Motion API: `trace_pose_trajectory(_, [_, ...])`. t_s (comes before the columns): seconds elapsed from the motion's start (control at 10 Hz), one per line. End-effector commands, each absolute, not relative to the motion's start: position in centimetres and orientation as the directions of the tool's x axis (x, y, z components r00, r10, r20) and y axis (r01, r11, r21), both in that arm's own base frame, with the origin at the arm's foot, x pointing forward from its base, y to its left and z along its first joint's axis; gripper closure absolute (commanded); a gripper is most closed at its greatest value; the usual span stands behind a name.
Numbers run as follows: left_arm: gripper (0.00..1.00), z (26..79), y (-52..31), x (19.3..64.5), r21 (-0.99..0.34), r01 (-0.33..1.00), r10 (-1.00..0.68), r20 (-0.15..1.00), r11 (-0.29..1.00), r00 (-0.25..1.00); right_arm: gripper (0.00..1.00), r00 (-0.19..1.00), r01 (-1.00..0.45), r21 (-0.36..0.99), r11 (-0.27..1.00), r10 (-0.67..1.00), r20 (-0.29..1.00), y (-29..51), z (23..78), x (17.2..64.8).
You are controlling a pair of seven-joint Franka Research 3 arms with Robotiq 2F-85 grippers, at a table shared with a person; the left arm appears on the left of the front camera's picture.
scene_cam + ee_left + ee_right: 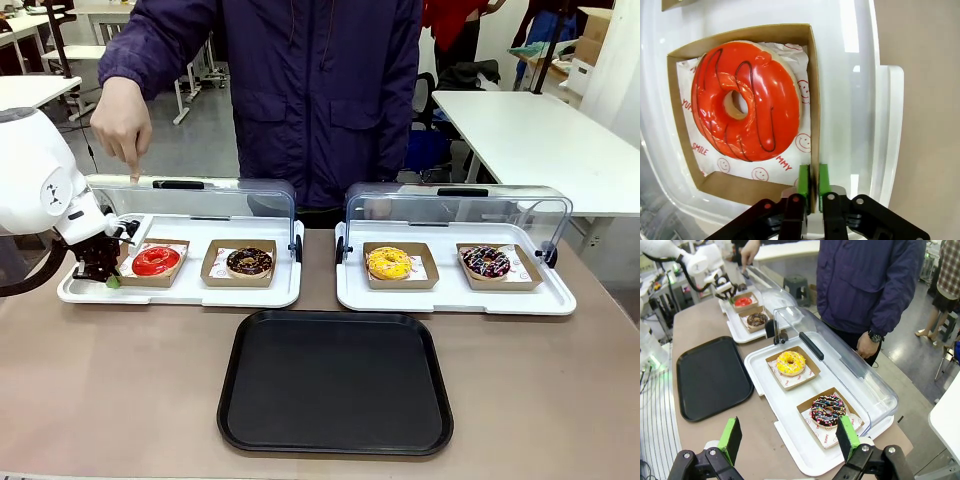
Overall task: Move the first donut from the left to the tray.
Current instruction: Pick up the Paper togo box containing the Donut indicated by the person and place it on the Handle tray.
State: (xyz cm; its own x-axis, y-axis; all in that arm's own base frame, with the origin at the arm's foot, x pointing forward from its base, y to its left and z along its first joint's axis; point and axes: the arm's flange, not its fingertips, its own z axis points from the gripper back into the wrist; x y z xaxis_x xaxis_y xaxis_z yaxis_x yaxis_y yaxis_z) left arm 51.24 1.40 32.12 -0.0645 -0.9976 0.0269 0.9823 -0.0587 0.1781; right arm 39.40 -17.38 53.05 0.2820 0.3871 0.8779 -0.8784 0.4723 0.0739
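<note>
Left wrist view has the left claw pinching the side wall of the cardboard tray that holds the red donut, which sits at the left end of the left white display tray. Black tray lies near, mid bench. Right claw is spread wide

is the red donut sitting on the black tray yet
No, the red donut sits in its cardboard box on the white display tray; the black tray holds nothing.
</note>
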Motion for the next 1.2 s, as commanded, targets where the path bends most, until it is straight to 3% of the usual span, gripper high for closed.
trace_pose_trajectory(0.0, [1.00, 32.3, 1.5, 51.7, 0.157, 0.987, -0.999, 0.029, -0.041, -0.046, 0.00, 0.248, -0.885, 0.050, 0.464, 0.376, 0.893, -17.3, 53.1, 39.7])
trace_pose_trajectory(0.3, [1.00, 32.2, 1.6, 52.2, 0.087, 0.996, -1.000, 0.022, 0.012, 0.010, 0.00, 0.248, -0.885, 0.050, 0.464, 0.376, 0.893, -17.3, 53.1, 39.7])
trace_pose_trajectory(0.4, [1.00, 32.2, 1.5, 51.4, 0.168, 0.984, -0.998, 0.029, -0.053, -0.059, 0.00, 0.248, -0.885, 0.050, 0.464, 0.376, 0.893, -17.3, 53.1, 39.7])
trace_pose_trajectory(0.7, [1.00, 32.2, 1.5, 51.4, 0.168, 0.984, -0.998, 0.029, -0.053, -0.059, 0.00, 0.248, -0.885, 0.050, 0.464, 0.376, 0.893, -17.3, 53.1, 39.7])
trace_pose_trajectory(0.8, [0.99, 32.4, 1.5, 51.6, 0.155, 0.987, -0.999, 0.031, -0.036, -0.042, 0.00, 0.248, -0.885, 0.050, 0.464, 0.376, 0.893, -17.3, 53.1, 39.7])
trace_pose_trajectory(1.1, [0.99, 37.4, 1.1, 49.5, 0.301, 0.952, -0.994, 0.099, 0.062, 0.034, 0.00, 0.248, -0.885, 0.050, 0.464, 0.376, 0.893, -17.3, 53.1, 39.7])
